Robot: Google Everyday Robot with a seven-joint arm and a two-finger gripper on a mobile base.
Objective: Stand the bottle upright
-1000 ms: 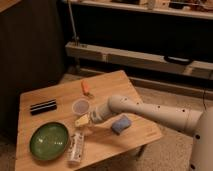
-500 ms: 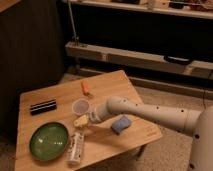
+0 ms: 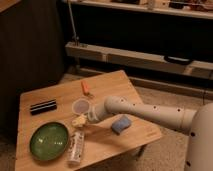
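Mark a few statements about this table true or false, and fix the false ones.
1. The slim clear plastic bottle lies on its side on the wooden table. True.
2. That bottle rests inside the round green plate. False: it lies on the table beside the plate.
3. The end effector is close to the translucent plastic cup. True.
4. The blue sponge sits on the black rectangular block. False: they lie well apart on the table, with the cup between them.
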